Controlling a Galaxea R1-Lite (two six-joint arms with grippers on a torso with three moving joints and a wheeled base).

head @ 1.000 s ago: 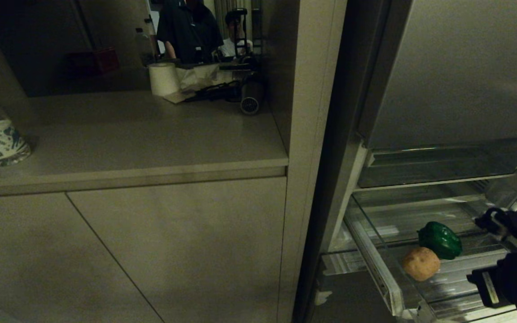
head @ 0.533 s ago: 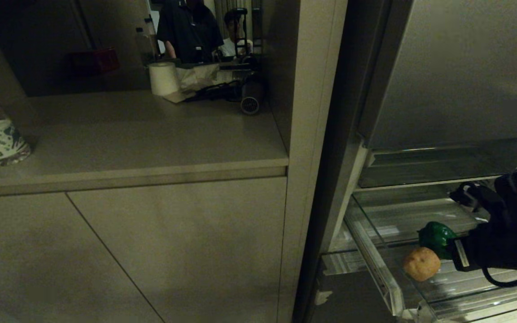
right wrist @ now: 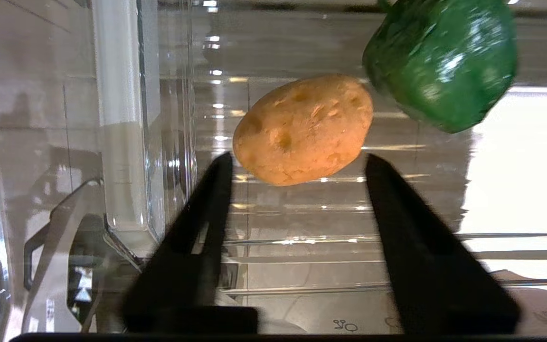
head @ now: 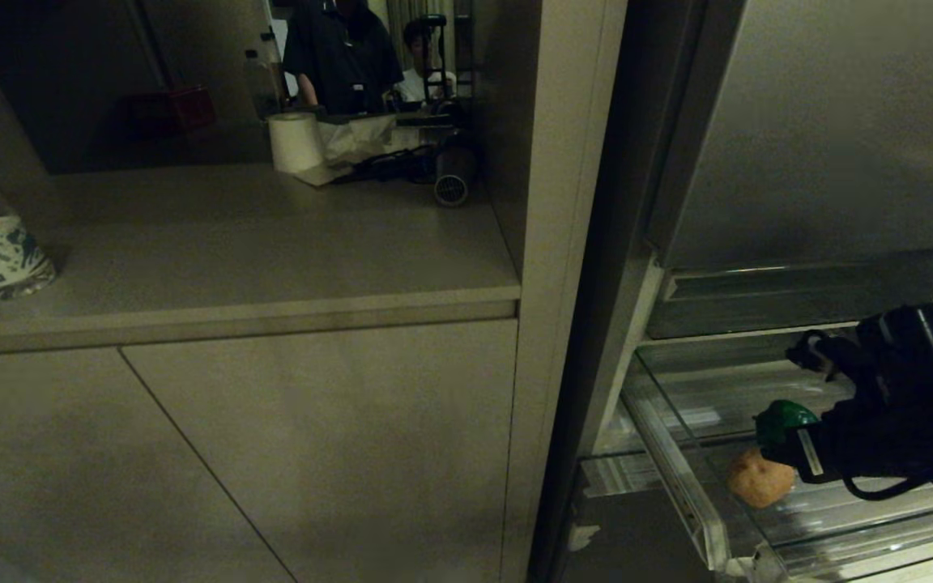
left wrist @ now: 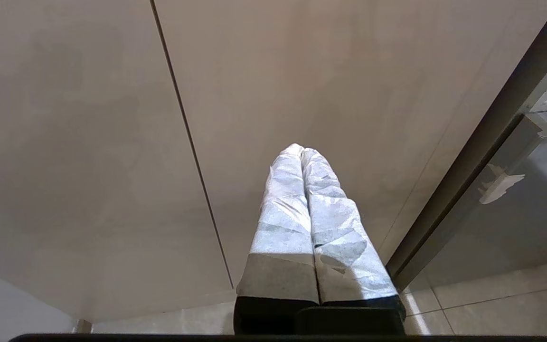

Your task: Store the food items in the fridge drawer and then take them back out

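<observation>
The fridge drawer (head: 681, 478) stands pulled out under the grey steel door panel (head: 831, 129), and both food items lie on its ribbed clear floor, so by the look of things the storing half of the task is done and the taking-out half is just starting. Neither item is lifted yet.

The right end effector (right wrist: 297, 164) reaches into the drawer with its black fingers (right wrist: 207, 199) spread apart and gripping nothing. The potato (right wrist: 303, 128) sits just ahead of the fingertips, lined up with the gap between them but not yet inside it. The green bell pepper (right wrist: 439, 61) lies just beyond the potato, off to one side of the end effector's line, close beside it; whether the two touch is unclear.

The left end effector (left wrist: 304, 154) hangs idle by the cabinet front (left wrist: 302, 71), well away from the drawer, its wrapped fingers pressed together and empty.

Left to do, as I judge it: close on the potato, carry it out, then come back for the pepper.
</observation>
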